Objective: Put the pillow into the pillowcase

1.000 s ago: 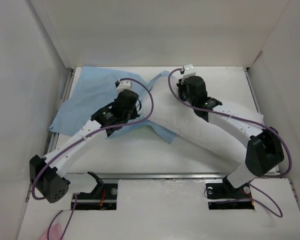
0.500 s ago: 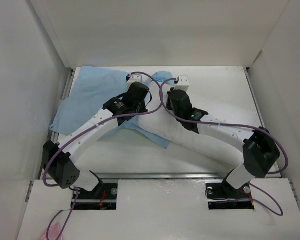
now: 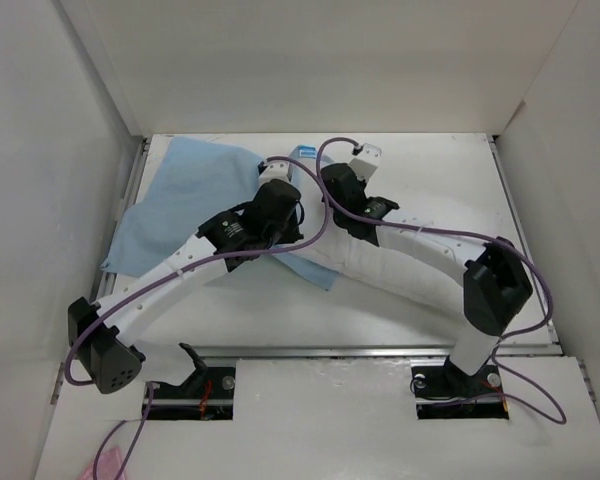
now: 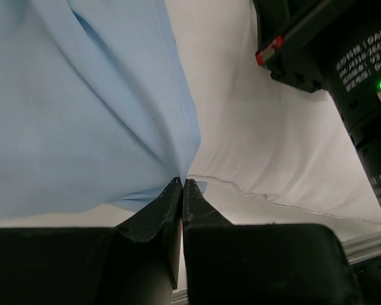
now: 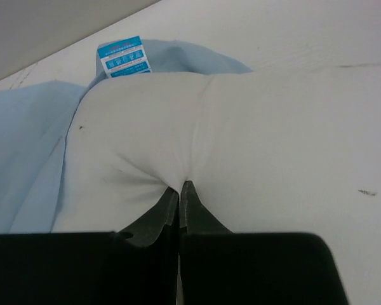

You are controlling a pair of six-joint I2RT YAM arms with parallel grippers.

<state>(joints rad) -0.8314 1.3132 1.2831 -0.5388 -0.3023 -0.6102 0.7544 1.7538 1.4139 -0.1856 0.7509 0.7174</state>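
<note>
The light blue pillowcase [image 3: 180, 190] lies spread over the back left of the table. The white pillow [image 3: 370, 268] lies slantwise under my right arm, its far end against the pillowcase. My left gripper [image 3: 285, 180] is shut on a pinched edge of the pillowcase [image 4: 101, 108], right beside the pillow [image 4: 273, 140]. My right gripper [image 3: 330, 178] is shut on a puckered fold of the pillow [image 5: 178, 133] near its far end. In the right wrist view the pillowcase [image 5: 32, 146] wraps round the pillow's left and far side. The two grippers are close together.
A blue printed label [image 5: 124, 56] on the pillowcase sits just beyond the pillow's end, also seen from above [image 3: 302, 155]. White walls [image 3: 100, 110] close in the table at the left, back and right. My right arm's black wrist [image 4: 330, 57] fills the top right of the left wrist view.
My left gripper has moved right and my right gripper left and nearer, so they now sit side by side. The pillow's far end has shifted left, toward the pillowcase.
</note>
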